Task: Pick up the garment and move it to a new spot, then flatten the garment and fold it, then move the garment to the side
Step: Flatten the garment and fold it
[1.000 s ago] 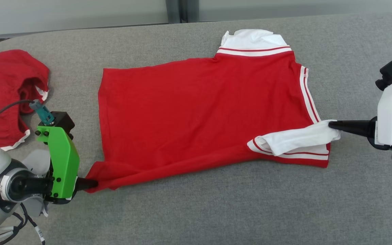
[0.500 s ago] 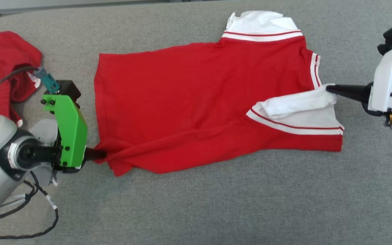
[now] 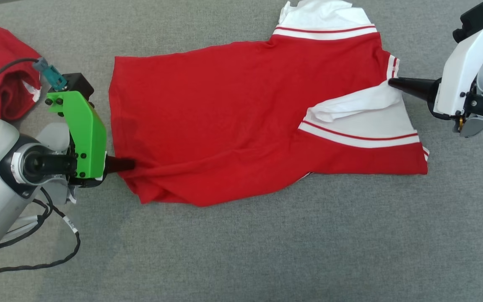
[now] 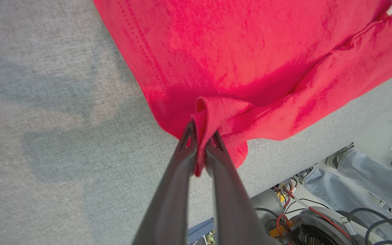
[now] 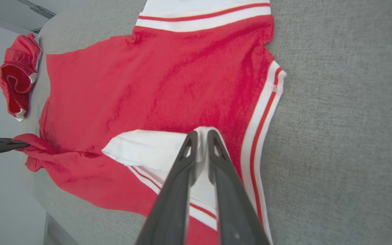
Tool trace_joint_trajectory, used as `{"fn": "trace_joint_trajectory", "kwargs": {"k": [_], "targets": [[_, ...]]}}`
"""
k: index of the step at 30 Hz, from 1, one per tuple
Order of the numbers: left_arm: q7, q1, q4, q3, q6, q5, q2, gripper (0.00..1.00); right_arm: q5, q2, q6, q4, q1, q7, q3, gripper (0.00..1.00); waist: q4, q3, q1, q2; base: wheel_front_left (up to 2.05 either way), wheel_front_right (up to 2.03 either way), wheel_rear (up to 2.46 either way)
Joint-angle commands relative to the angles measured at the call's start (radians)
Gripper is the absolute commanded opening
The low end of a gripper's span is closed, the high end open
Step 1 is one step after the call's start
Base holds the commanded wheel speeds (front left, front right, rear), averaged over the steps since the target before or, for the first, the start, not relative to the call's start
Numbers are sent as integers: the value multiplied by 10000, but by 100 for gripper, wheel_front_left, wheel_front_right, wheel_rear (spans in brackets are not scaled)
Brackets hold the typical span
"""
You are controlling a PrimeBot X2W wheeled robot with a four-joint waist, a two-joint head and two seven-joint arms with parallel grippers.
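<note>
Left hand (image 3: 129,164) pinches the shirt (image 3: 233,113) by its near hem corner, right hand (image 3: 391,82) by a white sleeve fold, so I read its long axis running hand to hand across the surface (image 3: 266,251).

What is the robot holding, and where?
The red shirt: left gripper pinches its hem corner, right gripper pinches the white sleeve.
</note>
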Motion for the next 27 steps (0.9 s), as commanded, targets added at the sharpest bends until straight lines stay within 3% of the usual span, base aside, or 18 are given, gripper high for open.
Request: {"fn": "trace_joint_trajectory", "kwargs": {"k": [1, 7, 15, 18, 23, 27], "targets": [[-102, 13, 111, 41, -100, 70, -37, 100, -66, 27, 5, 38, 79, -194, -17, 100, -5, -144, -1, -1, 0, 0, 0], [-1008, 123, 360, 6, -542, 721, 32, 100, -417, -60, 5, -346, 497, -1535, -192, 100, 52, -874, -1, -1, 0, 0, 0], [-4523, 1025, 3, 493, -1038, 1964, 120, 100, -1372, -363, 5, -1736, 1911, -4911, -541, 100, 161, -2003, -1, -1, 0, 0, 0], [-5975, 1572, -357, 607, -774, 2578, 281, 100, -1780, -558, 5, -1929, 2616, -6156, -589, 100, 191, -2325, -1, -1, 0, 0, 0], [-8547, 2933, -1189, 817, 388, 3589, 639, 100, -2043, -575, 5, -1806, 4017, -6887, -1371, 100, 173, -2775, -1, -1, 0, 0, 0], [-10643, 4172, -1774, 1154, 1462, 3995, 649, 100, -3431, 114, 5, -1594, 5374, -6883, -3822, 100, 106, -2878, -1, -1, 0, 0, 0]]}}
